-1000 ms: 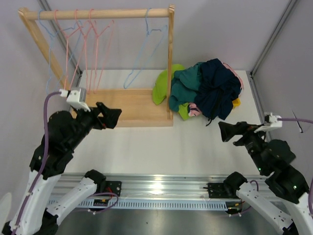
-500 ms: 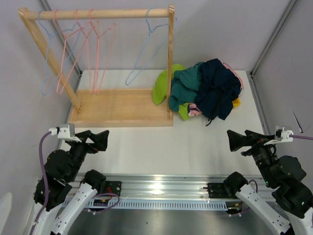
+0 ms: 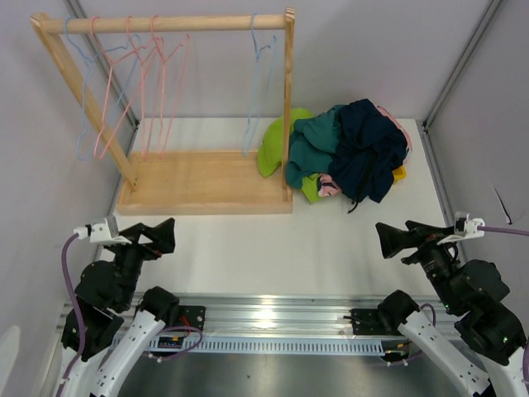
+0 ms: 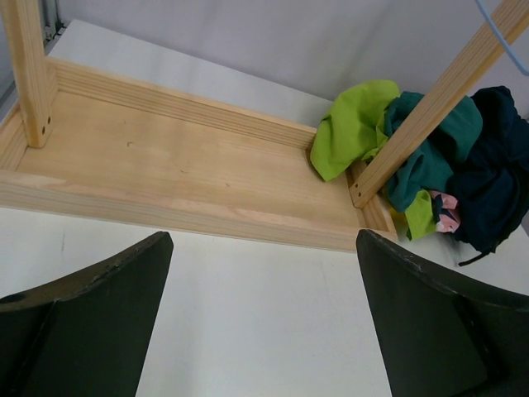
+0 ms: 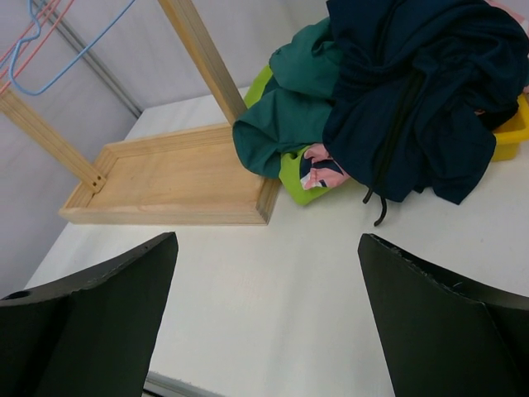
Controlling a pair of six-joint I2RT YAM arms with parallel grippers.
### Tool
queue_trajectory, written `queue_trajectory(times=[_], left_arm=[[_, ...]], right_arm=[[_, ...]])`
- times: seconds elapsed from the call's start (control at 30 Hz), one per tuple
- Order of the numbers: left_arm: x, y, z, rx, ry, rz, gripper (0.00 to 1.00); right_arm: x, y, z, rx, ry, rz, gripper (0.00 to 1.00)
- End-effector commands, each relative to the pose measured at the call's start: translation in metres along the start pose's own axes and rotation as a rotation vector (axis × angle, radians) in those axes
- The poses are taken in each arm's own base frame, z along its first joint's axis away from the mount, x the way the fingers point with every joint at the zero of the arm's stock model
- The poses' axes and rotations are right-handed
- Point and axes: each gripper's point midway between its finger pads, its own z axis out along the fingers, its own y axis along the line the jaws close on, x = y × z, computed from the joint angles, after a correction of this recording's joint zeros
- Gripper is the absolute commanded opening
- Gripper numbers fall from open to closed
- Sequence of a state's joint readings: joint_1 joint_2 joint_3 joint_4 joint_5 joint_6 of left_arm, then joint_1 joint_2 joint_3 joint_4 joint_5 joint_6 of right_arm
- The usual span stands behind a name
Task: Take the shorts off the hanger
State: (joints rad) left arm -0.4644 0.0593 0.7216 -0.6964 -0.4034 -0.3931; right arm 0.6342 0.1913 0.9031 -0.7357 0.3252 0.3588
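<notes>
The shorts, as far as I can judge, are lying somewhere in the crumpled heap of lime-green, teal and dark navy garments [image 3: 343, 153], which is resting on the white table [image 3: 273, 240] just beside the right post of the rack. Which piece is the shorts I cannot tell. That is probably why no cloth is hanging on any of the thin pink and blue wire hangers [image 3: 157, 83]: they are dangling bare from the round wooden rail [image 3: 165, 23], over the shallow pale-wood base tray [image 3: 207, 178].

The left gripper [image 4: 263, 265] is holding its black fingers spread wide and is gripping nothing, and the right gripper [image 5: 266, 265] is doing the same. Both are held well up by the arm bases, well apart from the rack and the heap. The removal itself looks finished, which would explain why both tools are resting idle.
</notes>
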Motion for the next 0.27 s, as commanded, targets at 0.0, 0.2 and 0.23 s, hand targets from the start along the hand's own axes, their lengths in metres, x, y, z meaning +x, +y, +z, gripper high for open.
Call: queue_trajectory(times=[0.0, 0.2, 0.23], left_arm=[[-0.0026, 0.0022, 0.0062, -0.036, -0.004, -0.01, 0.99], [-0.004, 0.0047, 0.005, -0.047, -0.013, -0.017, 0.99], [-0.0041, 0.0043, 0.0053, -0.047, -0.011, -0.016, 0.99]], right_arm=[[-0.0054, 0.0073, 0.0001, -0.042, -0.023, -0.02, 0.99], [-0.0058, 0.0098, -0.0002, -0.057, -0.027, -0.034, 0.99], [-0.005, 0.011, -0.0001, -0.064, -0.025, -0.036, 1.0]])
